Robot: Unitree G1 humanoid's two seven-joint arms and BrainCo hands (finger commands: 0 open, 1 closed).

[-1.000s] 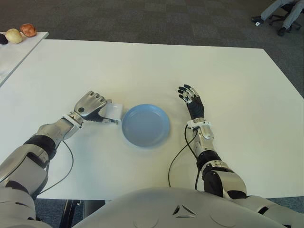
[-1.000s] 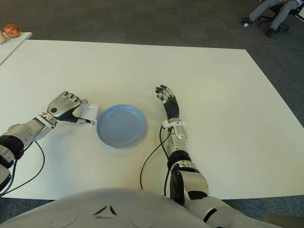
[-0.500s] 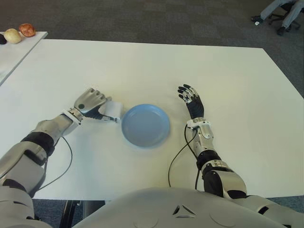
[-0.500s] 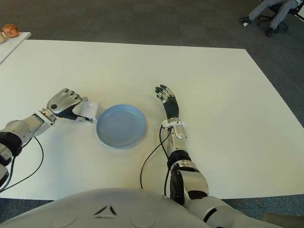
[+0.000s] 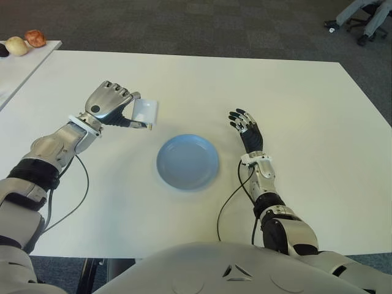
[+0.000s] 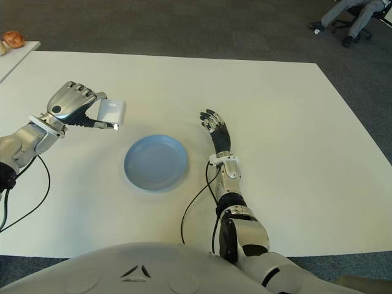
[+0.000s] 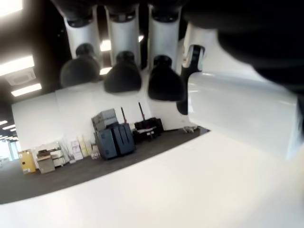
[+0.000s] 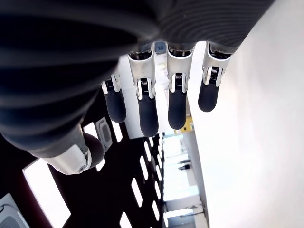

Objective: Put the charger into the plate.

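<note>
I'm in an office-type lab or open test space: a big plain white table (image 5: pixel 184 79) in front of me stands on dark grey carpet tile (image 5: pixel 184 24), with a second white table (image 5: pixel 24 61) off to my left carrying a few small round items (image 5: pixel 27 41). At the far right a seated person's legs (image 5: pixel 367 12) show by a wheeled office chair base (image 6: pixel 355 27). My left wrist view shows white walls, long ceiling light panels (image 7: pixel 19 64), and stacked dark equipment cases and boxes (image 7: pixel 111 135) along the wall, so it reads as a workspace, not a home.
</note>
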